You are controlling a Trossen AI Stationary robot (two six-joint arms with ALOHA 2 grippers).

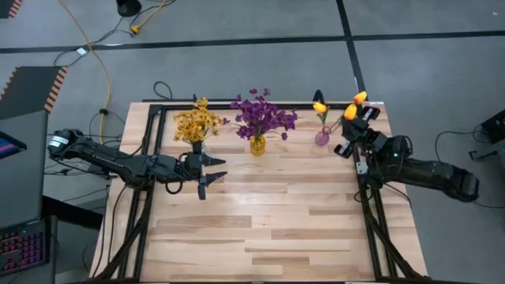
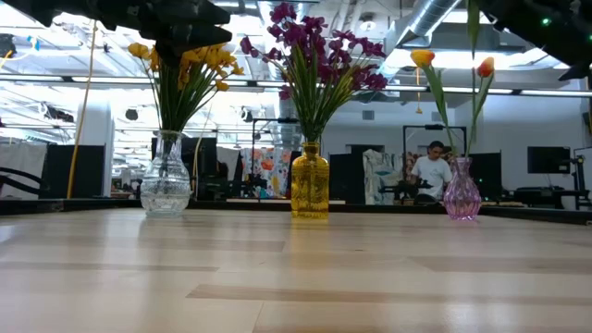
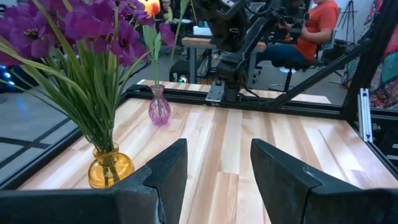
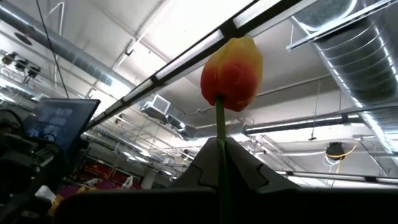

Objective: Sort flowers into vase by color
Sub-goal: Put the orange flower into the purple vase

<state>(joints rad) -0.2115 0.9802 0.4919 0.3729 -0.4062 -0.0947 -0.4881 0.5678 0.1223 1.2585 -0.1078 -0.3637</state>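
In the high view's upper right, the right tool point(image 1: 353, 117) is clamped on an orange-yellow tulip point(image 4: 231, 65), held above the pink vase point(image 1: 322, 137). The left tool point(image 1: 211, 173), fingers apart, sits just below the clear vase of yellow flowers point(image 1: 196, 123). Purple flowers point(image 1: 262, 114) fill the amber vase point(image 1: 257, 145) at the tabletop's point(image 1: 260, 229) top centre.

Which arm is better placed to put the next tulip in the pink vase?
Right. The right gripper is shut on a tulip beside the pink vase. The left gripper is open, empty, near the clear vase.
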